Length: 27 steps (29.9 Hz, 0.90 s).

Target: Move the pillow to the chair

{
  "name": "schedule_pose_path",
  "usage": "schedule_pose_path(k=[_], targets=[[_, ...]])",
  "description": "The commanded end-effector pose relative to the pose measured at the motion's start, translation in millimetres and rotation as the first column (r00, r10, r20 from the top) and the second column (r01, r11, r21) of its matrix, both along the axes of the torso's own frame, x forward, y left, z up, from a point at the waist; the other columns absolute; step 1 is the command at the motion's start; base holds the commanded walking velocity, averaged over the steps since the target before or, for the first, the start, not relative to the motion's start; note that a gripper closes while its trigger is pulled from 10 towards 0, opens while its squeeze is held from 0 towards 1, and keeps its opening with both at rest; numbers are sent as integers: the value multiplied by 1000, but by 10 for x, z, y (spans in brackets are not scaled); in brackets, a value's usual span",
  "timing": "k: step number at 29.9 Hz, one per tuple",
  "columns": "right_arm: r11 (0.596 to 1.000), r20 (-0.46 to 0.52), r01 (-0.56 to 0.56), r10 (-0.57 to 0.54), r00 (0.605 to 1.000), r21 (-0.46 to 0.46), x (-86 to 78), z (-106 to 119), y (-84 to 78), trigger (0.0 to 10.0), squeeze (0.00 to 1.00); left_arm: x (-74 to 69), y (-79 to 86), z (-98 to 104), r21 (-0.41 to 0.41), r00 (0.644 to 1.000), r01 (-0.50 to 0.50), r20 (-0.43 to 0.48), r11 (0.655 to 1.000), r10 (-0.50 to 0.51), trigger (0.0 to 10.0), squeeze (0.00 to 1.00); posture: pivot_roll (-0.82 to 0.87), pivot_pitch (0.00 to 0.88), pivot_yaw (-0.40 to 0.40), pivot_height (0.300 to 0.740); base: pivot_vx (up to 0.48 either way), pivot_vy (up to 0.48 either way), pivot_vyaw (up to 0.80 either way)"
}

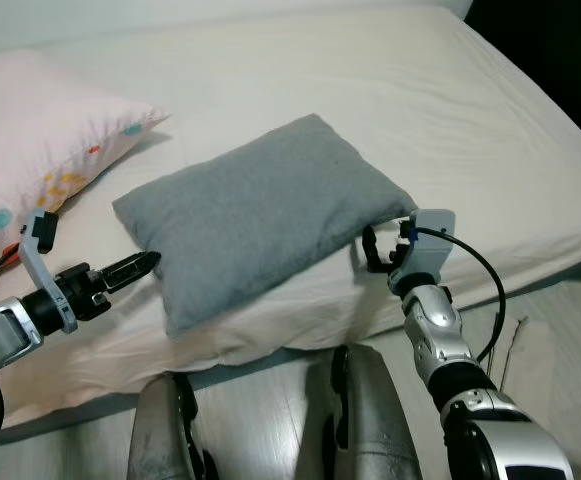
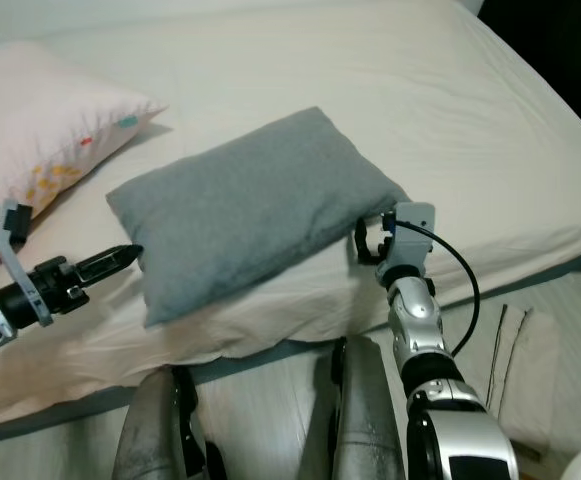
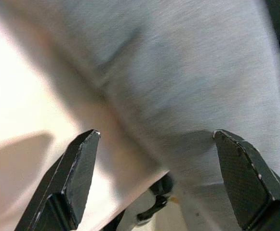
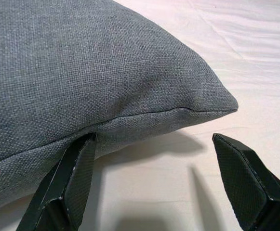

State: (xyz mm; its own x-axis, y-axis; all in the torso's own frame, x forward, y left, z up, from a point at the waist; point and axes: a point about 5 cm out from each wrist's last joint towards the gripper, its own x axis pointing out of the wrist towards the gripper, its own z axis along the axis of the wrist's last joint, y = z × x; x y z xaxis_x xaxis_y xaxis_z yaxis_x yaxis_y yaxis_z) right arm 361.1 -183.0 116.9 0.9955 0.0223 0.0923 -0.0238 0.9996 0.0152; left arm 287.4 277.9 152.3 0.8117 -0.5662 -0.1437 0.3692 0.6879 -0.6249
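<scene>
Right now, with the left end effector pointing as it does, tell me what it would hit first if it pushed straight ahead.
The left end effector, open, points at the near-left edge of the grey pillow lying on the bed. Going straight on, it would likely meet that pillow first; its tips look almost at the fabric already.

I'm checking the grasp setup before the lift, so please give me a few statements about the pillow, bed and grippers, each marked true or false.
1. The grey pillow lies on the bed. True.
2. Both grippers are shut on the pillow. False: the left gripper and the right gripper are open at the pillow's opposite ends.
3. A pink patterned pillow lies to the robot's left of the grey one. True.
4. The grey pillow rests on top of the pink one. False: they lie apart on the sheet.
5. The right gripper is at a corner of the grey pillow. True.
</scene>
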Motion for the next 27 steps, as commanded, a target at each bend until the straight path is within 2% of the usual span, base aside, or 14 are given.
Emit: schedule_pose_path(k=[1,3,6,8,9,11,13,14,15,16,19,23,25,27], targets=[[1000,-12,5,-5,1000,7,-33,-53,-6,10000,0,-3,40,-148,28,996,-49,-74,998,50,10000,1000,18,285,-18,557,0,0,0],[1000,-12,2,-1,1000,7,-29,-49,1,10000,0,8,33,-210,2,991,-69,-116,998,69,10000,1000,16,282,-17,557,0,0,0],[1000,-12,-4,4,1000,7,-23,-42,4,10000,0,16,-123,-258,-178,986,-45,-166,983,15,10000,1000,16,279,-17,557,0,0,0],[1000,-12,-4,4,1000,7,-22,-42,4,10000,0,18,-145,-256,-204,986,-40,-168,978,5,10000,1000,16,279,-17,557,0,0,0],[1000,-13,-4,4,1000,7,-24,-44,3,10000,0,44,-182,-257,-255,985,-43,-173,966,-1,10000,1000,17,277,-19,557,0,0,0],[1000,-13,-4,5,1000,7,-25,-45,3,10000,0,54,-199,-258,-273,985,-46,-174,961,-2,10000,1000,17,277,-19,557,0,0,0],[1000,-17,-6,6,1000,9,-26,-53,11,10000,0,101,-297,-233,-384,988,-58,-158,921,-3,10000,1000,17,276,-21,557,0,0,0],[1000,-17,-6,6,1000,9,-26,-53,11,10000,0,101,-297,-233,-384,988,-58,-158,921,-3,10000,1000,17,276,-21,557,0,0,0],[1000,-23,-9,9,1000,15,-24,-61,21,10000,0,148,-353,-166,-507,994,-63,-108,860,9,10000,1000,18,276,-22,557,0,0,0],[1000,-23,-9,9,1000,15,-24,-61,21,10000,0,148,-353,-166,-507,994,-63,-108,860,9,10000,1000,18,276,-22,557,0,0,0],[1000,-25,-7,7,1000,20,-21,-61,24,10000,0,183,-302,-137,-576,996,-81,-83,814,40,10000,1000,16,277,-20,557,0,0,0],[1000,-27,-4,4,1000,19,-20,-61,14,10000,0,188,-185,-142,-599,992,-124,-89,791,88,10000,1000,17,282,-21,557,0,0,0],[1000,-27,-4,4,1000,19,-20,-61,14,10000,0,188,-185,-142,-599,992,-124,-89,791,88,10000,1000,17,282,-21,557,0,0,0],[1000,-29,-2,2,1000,18,-22,-65,4,10000,0,182,-64,-159,-604,985,-172,-108,778,134,10000,1000,18,283,-20,557,0,0,0]])
